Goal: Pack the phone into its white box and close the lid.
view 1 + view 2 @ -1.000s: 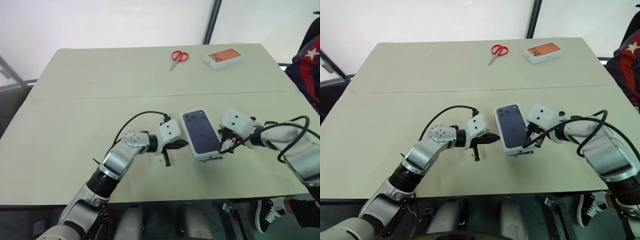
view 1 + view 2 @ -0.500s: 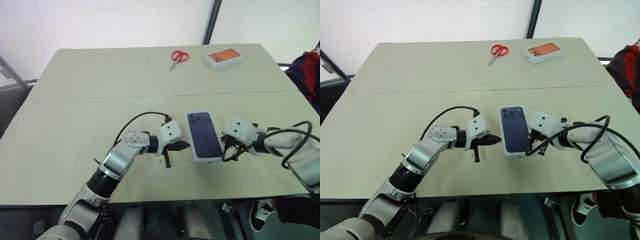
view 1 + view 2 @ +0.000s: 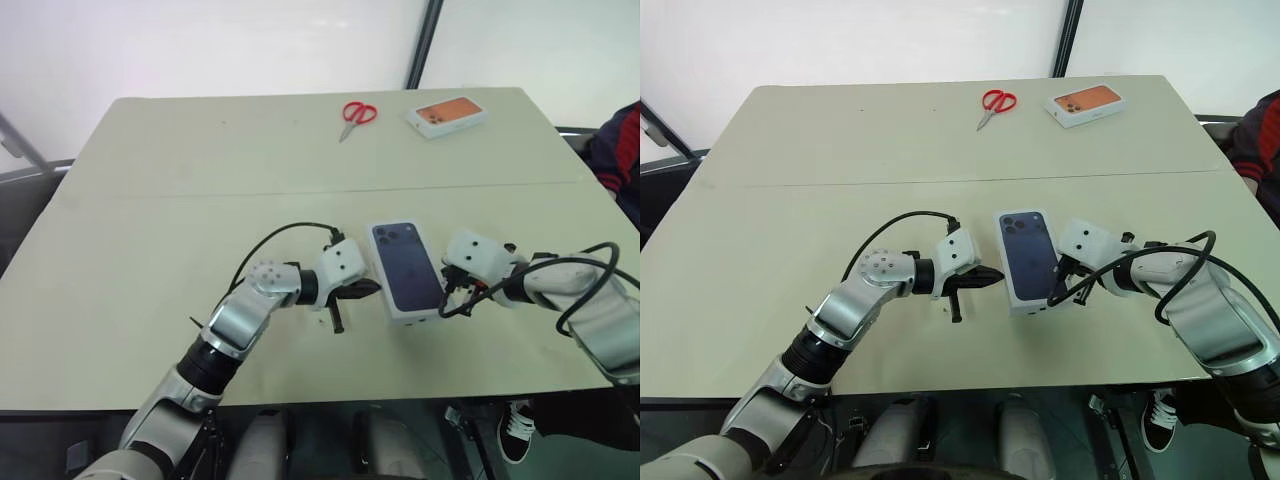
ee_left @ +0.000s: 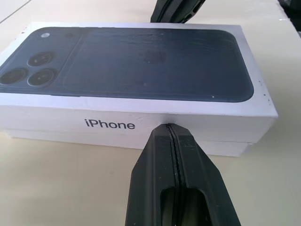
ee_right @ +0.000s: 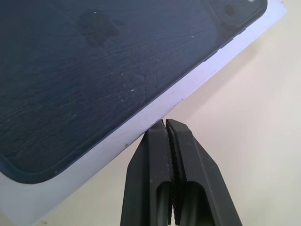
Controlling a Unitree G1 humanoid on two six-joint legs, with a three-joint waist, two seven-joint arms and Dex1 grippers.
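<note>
The lid, white with a dark blue phone picture on top, sits on the white box, whose lower edge shows beneath it. This closed box lies flat on the table between my two grippers. My left gripper is shut, and its tips are right against the box's long left side. On the other long side, my right gripper is also shut, with its tips at the lid's edge. The phone is hidden.
Red scissors and an orange-topped white box lie at the far side of the table. A person's sleeve shows at the right edge. The table's front edge runs just below my arms.
The closed box has turned only slightly and still lies skewed on the table. My right gripper has stayed at its side. The person at the right has drawn back.
</note>
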